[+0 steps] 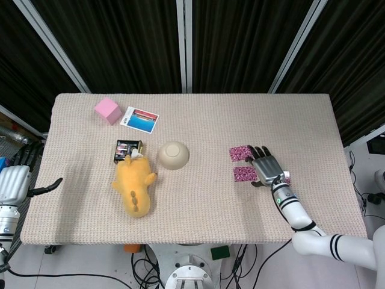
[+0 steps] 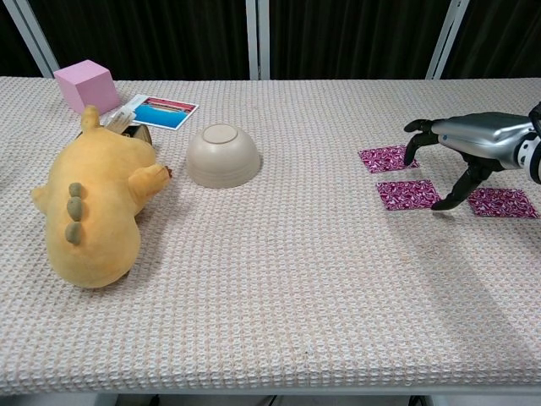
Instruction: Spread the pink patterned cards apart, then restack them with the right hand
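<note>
- Three pink patterned cards (image 2: 408, 194) lying flat and apart on the bench (image 2: 279, 288), already spread, ready for restacking.
- Right hand (image 2: 473, 139) arched over them, fingers (image 2: 412, 144) wide, holding nothing, tips down near the nine o'clock cards.
- Left hand (image 1: 15, 180) idle off the bench edge, fingers loosely apart, empty.

We see a surface (image 1: 198, 205) covered in beige woven cloth. An upturned cream bowl (image 1: 173, 155) sits near its middle. Just left of the bowl a yellow plush toy (image 1: 135, 183) lies on its front, and a small dark box (image 1: 127, 150) sits at the toy's head. Beyond the bowl to the left lie a blue picture card (image 1: 139, 118) and a pink cube (image 1: 107, 110). Well right of the bowl, three pink patterned cards (image 2: 407, 194) lie flat and apart.
</note>
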Robot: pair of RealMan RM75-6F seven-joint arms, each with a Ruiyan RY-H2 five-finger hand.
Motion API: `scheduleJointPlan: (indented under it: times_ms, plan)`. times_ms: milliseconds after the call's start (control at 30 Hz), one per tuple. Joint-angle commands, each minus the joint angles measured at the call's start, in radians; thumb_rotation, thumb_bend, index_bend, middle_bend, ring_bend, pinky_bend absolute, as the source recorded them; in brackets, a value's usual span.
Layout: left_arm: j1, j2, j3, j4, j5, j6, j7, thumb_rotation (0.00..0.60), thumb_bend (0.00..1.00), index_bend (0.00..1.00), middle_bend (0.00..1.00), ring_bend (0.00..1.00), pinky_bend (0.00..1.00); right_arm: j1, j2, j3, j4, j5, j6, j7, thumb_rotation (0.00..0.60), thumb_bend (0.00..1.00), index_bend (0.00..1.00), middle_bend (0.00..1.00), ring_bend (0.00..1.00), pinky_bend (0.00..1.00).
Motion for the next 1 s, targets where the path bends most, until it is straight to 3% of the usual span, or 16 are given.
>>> scheduleJointPlan:
  times_ms: [33,233,433,1000]
  plan:
    - [0.000,0.000,0.000,0.001,0.000,0.000,-0.001,0.275,0.13,0.03,0.04,0.00,0.14,-0.002,-0.009,0.007,0.008,0.001,-0.008,-0.008,0.600,0.36,0.33,0.00,0.00,0.00]
    - [0.002,0.003,0.000,0.000,0.000,0.002,-0.001,0.275,0.13,0.03,0.04,0.00,0.14,-0.006,-0.021,0.018,0.020,0.004,-0.022,-0.021,0.600,0.38,0.35,0.00,0.00,0.00]
    - [0.001,0.004,-0.001,-0.003,-0.002,0.000,0.001,0.276,0.13,0.03,0.04,0.00,0.14,-0.006,-0.024,0.026,0.024,0.021,-0.049,-0.035,0.600,0.48,0.35,0.00,0.00,0.00]
    - [0.002,0.008,0.000,-0.013,-0.002,0.001,0.009,0.275,0.13,0.03,0.04,0.00,0.14,-0.020,-0.035,0.046,0.039,0.020,-0.061,-0.038,0.600,0.55,0.41,0.00,0.00,0.00]
